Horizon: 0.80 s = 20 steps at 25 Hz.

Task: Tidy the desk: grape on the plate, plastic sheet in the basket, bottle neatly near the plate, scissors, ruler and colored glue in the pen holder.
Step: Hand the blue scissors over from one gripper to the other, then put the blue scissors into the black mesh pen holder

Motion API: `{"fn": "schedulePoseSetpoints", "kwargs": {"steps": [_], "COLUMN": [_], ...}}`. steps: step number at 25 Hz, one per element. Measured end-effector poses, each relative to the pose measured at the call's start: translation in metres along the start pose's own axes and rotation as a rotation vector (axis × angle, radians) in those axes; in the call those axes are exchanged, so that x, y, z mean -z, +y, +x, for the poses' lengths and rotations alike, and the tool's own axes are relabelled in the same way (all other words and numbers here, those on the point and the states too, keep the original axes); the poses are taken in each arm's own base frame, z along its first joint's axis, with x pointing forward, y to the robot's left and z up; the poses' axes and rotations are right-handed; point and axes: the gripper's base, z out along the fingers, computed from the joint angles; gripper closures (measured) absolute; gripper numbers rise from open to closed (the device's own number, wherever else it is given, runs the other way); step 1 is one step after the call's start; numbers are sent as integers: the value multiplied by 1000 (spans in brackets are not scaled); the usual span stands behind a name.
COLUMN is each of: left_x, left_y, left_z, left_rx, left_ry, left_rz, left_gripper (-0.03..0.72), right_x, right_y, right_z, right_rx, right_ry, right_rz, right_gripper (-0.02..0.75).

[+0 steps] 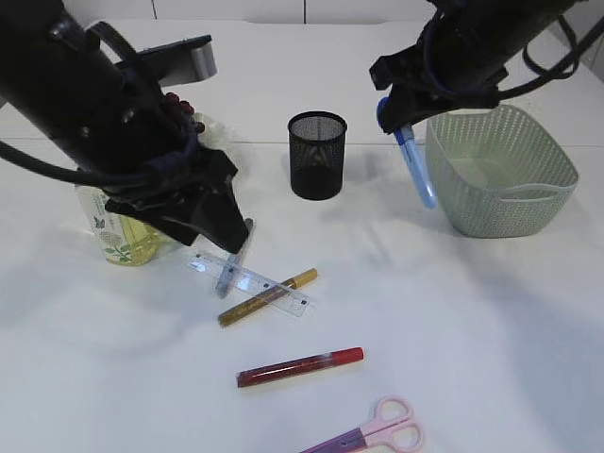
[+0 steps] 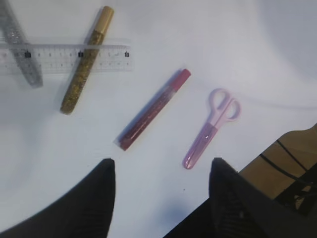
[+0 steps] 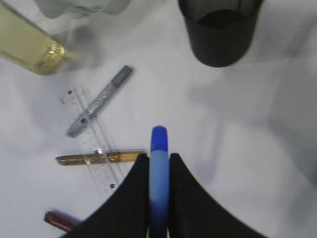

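My right gripper (image 1: 401, 118) is shut on a blue glue pen (image 3: 159, 148), held high between the black mesh pen holder (image 1: 317, 154) and the green basket (image 1: 500, 170). My left gripper (image 2: 161, 166) stands open and empty well above the table, beside the clear ruler (image 1: 250, 281). A gold glue pen (image 2: 86, 59) and a silver one (image 2: 20, 47) lie across that ruler. Nearer the front lie a red glue pen (image 2: 154, 109) and pink scissors (image 2: 210, 126). The bottle (image 1: 118, 231) of yellow liquid stands behind my left arm. Dark grapes (image 1: 175, 102) peek out above the arm. The plate is hidden.
Something clear and crumpled (image 3: 79, 6), perhaps the plastic sheet, lies behind the bottle. The table's front edge (image 2: 277, 148) runs close to the scissors. White tabletop (image 1: 491, 340) stretches in front of the basket.
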Motion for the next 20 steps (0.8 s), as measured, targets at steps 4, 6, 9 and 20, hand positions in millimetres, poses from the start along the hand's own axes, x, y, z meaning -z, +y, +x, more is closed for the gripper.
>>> {"fn": "schedulePoseSetpoints", "kwargs": {"steps": [4, 6, 9, 20], "left_x": [0, 0, 0, 1], "left_y": [6, 8, 9, 11], "left_z": [2, 2, 1, -3], "left_rx": [9, 13, 20, 5], "left_ry": [18, 21, 14, -32], "left_rz": [-65, -85, -94, -122], "left_gripper": [255, 261, 265, 265], "right_x": [11, 15, 20, 15], "right_y": [-8, -10, -10, 3], "right_z": [-8, -15, -26, -63], "right_rx": [-5, 6, 20, 114], "right_ry": [-7, -46, -144, -522], "right_rz": [114, 146, 174, 240], "right_gripper": [657, 657, 657, 657]}}
